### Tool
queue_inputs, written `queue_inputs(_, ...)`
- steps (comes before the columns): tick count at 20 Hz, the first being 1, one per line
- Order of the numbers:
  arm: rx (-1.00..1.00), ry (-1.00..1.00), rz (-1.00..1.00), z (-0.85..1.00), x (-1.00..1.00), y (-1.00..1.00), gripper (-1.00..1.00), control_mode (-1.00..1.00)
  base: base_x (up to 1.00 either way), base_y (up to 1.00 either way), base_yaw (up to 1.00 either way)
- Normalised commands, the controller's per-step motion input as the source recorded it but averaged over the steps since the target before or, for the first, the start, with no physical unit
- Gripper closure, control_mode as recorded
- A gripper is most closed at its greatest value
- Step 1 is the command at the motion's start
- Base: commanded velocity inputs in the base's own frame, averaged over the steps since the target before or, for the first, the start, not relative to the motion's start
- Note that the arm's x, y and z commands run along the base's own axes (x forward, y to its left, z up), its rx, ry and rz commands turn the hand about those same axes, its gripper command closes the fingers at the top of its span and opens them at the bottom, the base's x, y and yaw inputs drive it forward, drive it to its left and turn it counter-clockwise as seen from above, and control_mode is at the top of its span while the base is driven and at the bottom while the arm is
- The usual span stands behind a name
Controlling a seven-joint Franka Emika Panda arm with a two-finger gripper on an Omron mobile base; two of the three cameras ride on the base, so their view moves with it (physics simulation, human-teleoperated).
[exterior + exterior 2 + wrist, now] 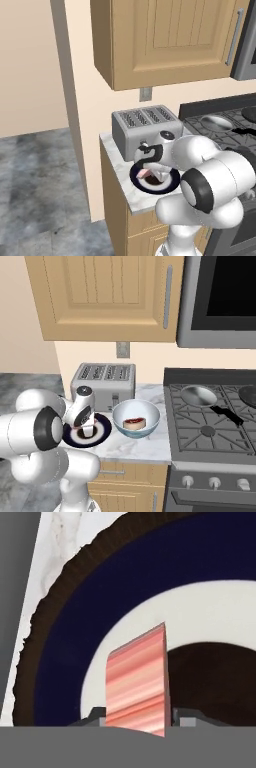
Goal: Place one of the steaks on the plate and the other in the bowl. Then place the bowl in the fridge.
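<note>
The dark navy plate [136,183] [103,431] [60,662] lies on the marble counter in front of the toaster. My gripper [151,175] [88,430] [139,717] hangs just above its centre, shut on the pale pink steak [136,679] [144,173], which stands on edge between the fingertips. To the plate's right sits the pale blue-white bowl [150,417]. In it lies the dark red steak [134,422] with its whitish rim. My arm hides the bowl in the left base view. The fridge is out of view.
A silver toaster [145,127] [104,383] stands behind the plate against the wall. Right of the bowl is the stove [215,421], carrying a shallow silver pan [198,395]. Wooden wall cabinets [165,35] hang overhead. The counter ends at the left edge [112,170].
</note>
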Motion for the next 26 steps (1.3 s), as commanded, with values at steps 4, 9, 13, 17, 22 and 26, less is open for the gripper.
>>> queue_inputs(4, 0.00, 0.00, 0.00, -0.25, -0.37, -0.19, -1.00, -1.00, 0.00, 0.00, 0.00)
queue_inputs(9, 0.00, 0.00, 0.00, -0.03, -0.73, -0.44, -1.00, -1.00, 0.00, 0.00, 0.00)
queue_inputs(13, 0.01, 0.02, 0.00, -0.11, -0.72, -0.42, -1.00, -1.00, 0.00, 0.00, 0.00)
queue_inputs(17, 0.01, -0.02, 0.00, 0.26, -0.30, -0.08, -1.00, -1.00, 0.00, 0.00, 0.00)
queue_inputs(22, 0.00, -0.12, 0.05, 0.39, -0.41, 0.00, -1.00, -1.00, 0.00, 0.00, 0.00)
queue_inputs(26, 0.00, -0.07, 0.07, 0.31, -0.49, 0.00, -1.00, -1.00, 0.00, 0.00, 0.00)
